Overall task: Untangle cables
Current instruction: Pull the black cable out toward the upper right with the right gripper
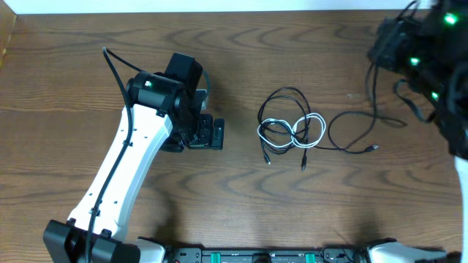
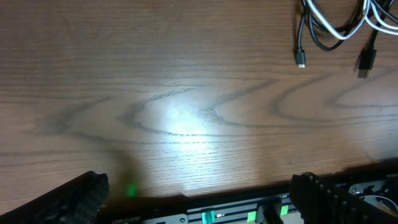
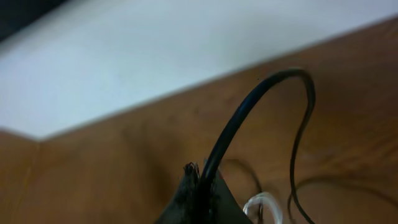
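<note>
- several cables (image 1: 292, 130), one lot: black loops and a white cable (image 1: 313, 118) crossed over one another in a knot at the centre of the overhead frame, lying on the wooden table (image 1: 73, 58).
- one black cable (image 1: 344, 149) trails out of the knot toward the right of the frame, its plug lying loose on the wood; a thin strand climbs from there toward the upper right corner.
- two plug ends (image 2: 301, 60) lie free below the knot, seen at the upper right of the left wrist view.
- progress, as judged: early. the white and black loops are interlaced and no cord lies apart on its own, so separating each one is left to do.
- left gripper (image 1: 217, 134): jaws spread wide and empty, held well above bare wood at centre left, well apart from the knot and facing it. its arm reaches up from the lower left corner.
- right gripper (image 3: 199, 186): fingers pressed together. a black cord arches out from between the tips, so it appears to pinch the black cable. it is raised in the upper right corner of the overhead frame, away from the knot.
</note>
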Available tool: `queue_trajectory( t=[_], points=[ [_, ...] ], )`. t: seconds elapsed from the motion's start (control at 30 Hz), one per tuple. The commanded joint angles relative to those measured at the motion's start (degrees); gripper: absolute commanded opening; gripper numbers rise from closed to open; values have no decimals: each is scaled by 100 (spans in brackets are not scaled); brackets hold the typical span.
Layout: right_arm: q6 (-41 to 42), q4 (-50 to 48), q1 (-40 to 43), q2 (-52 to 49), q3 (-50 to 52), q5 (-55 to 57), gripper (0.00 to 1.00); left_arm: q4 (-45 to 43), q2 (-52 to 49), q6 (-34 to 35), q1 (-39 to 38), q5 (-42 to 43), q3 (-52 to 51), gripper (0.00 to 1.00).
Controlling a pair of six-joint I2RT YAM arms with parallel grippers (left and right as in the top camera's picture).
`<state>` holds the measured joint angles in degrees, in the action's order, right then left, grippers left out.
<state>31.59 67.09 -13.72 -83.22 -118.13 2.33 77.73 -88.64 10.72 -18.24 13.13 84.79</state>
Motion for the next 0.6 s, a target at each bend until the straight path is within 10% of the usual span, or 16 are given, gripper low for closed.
queue_trajectory(
  t=[0.0,0.27,0.57],
  points=[
    [-37,247,13,-289,7,-1237,1,20,-7,55,-22,-76,55,98],
    [-72,-815,160,-531,-42,-3904,2,20,-7,55,-22,-76,55,98],
    [656,-1635,1051,-485,-1305,-3858,1,20,-7,55,-22,-76,57,98]
  ],
)
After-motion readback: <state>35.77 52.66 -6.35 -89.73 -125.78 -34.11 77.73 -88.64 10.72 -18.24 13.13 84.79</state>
